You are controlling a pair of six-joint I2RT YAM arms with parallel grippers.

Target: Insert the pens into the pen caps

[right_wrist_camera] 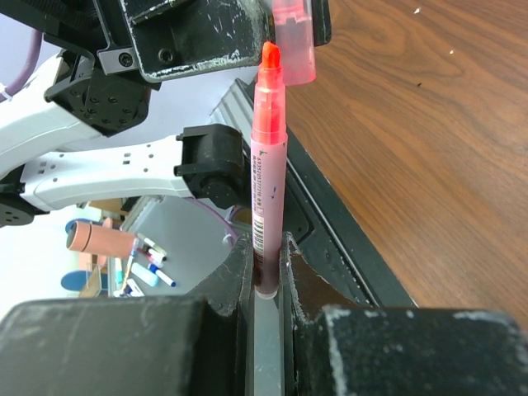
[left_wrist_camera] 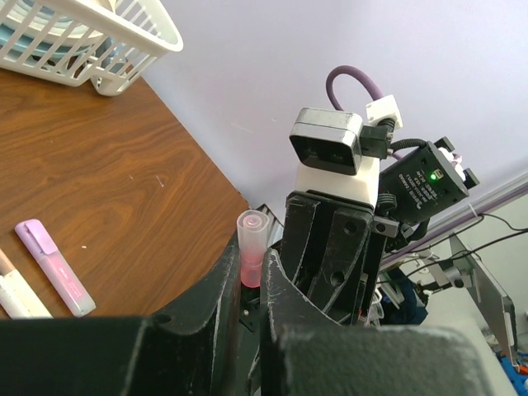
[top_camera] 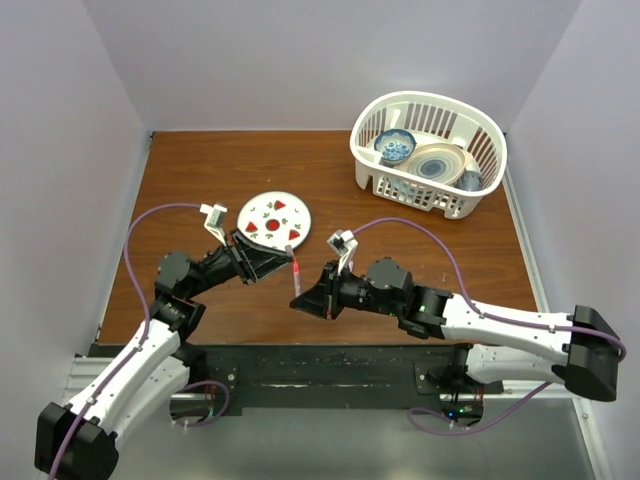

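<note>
My left gripper (left_wrist_camera: 252, 268) is shut on a short translucent pink pen cap (left_wrist_camera: 252, 247), whose open end points away from the wrist. A thin pale pink pen (right_wrist_camera: 268, 181) stands in my right gripper (right_wrist_camera: 266, 247), which is shut on its lower barrel. Its orange-red tip (right_wrist_camera: 270, 56) sits at the mouth of the cap (right_wrist_camera: 294, 41), against the cap's left edge. Whether the tip is inside, I cannot tell. From above, both grippers (top_camera: 290, 262) (top_camera: 305, 298) meet over the table's near middle. A pale pink pen (left_wrist_camera: 56, 268) and a white pen (left_wrist_camera: 16, 289) lie on the wood.
A white plate (top_camera: 275, 220) with red shapes lies just beyond the left gripper. A white basket (top_camera: 365, 165) holding dishes stands at the back right. The table's near edge and black rail (top_camera: 320, 360) run right below the grippers.
</note>
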